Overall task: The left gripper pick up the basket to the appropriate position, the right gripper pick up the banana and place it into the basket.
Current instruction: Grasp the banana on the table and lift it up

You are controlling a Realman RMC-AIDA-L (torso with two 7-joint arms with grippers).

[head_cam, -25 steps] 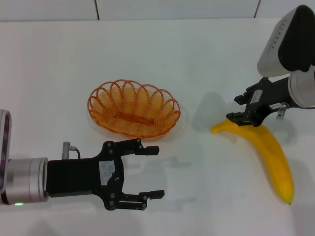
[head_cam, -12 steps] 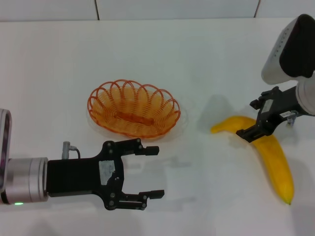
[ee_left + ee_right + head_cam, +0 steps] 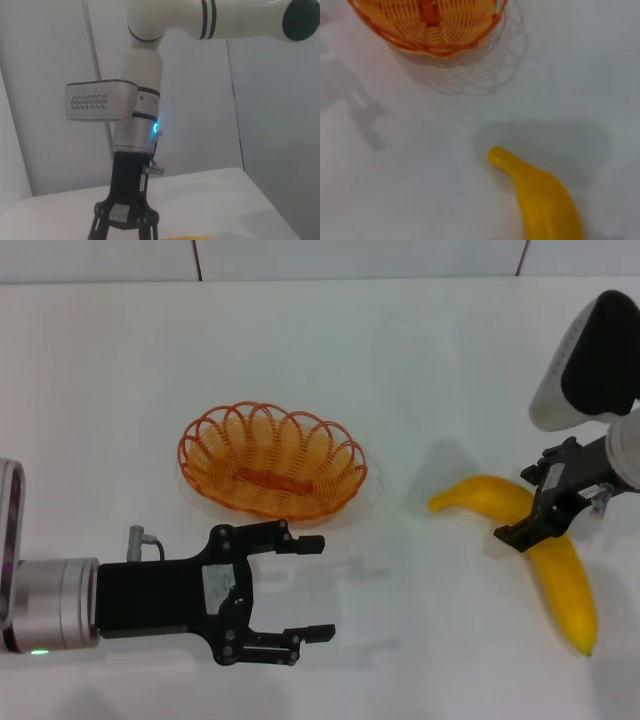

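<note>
The black right gripper (image 3: 532, 525) sits over the middle of the curved yellow banana (image 3: 560, 570), fingers spread apart, not clamped.

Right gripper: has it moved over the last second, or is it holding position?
Yes. In the head view the right gripper has travelled along the banana, away from its stem end near the basket, toward its middle.

Orange basket (image 3: 272, 462) near the worktop's middle: woven wicker, looped rim, with a slight plastic sheen. Banana (image 3: 545, 555) toward the right edge, smooth, waxy yellow skin. Worktop (image 3: 400, 360) itself matt white, smooth. Left gripper (image 3: 300, 590) matt black metal, brushed silver wrist; right gripper (image 3: 522, 525) black metal under glossy white-grey housing.
</note>
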